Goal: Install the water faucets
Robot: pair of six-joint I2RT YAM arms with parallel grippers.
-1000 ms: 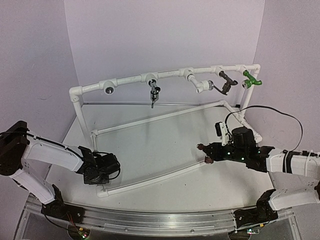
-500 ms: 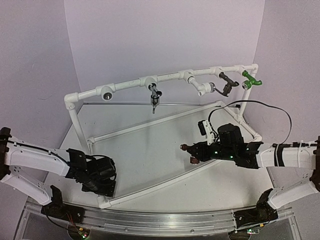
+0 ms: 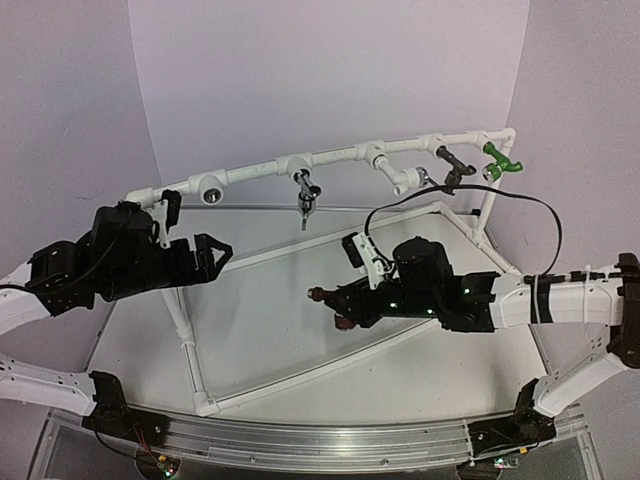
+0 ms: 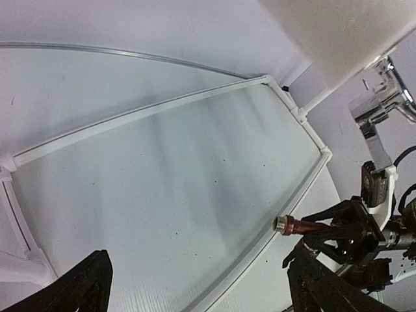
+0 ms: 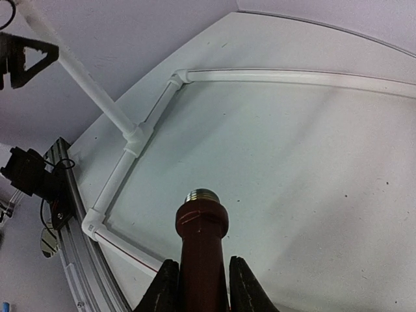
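Fingers [image 5: 162, 289] of the right gripper [image 3: 342, 308] clamp a brown faucet [image 5: 203, 227], threaded end forward, in the air above the table [image 3: 270, 330], inside the pipe frame [image 3: 260, 168]. The left gripper [image 3: 212, 258] hangs by the frame's left post, fingers spread wide, empty. A chrome faucet [image 3: 307, 190], white faucet [image 3: 402, 175], bronze faucet [image 3: 452, 168] and green faucet [image 3: 502, 160] sit on the top pipe.

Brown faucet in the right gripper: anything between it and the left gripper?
Top view: only bare table and a white pipe of the frame between the brown faucet and the left gripper.
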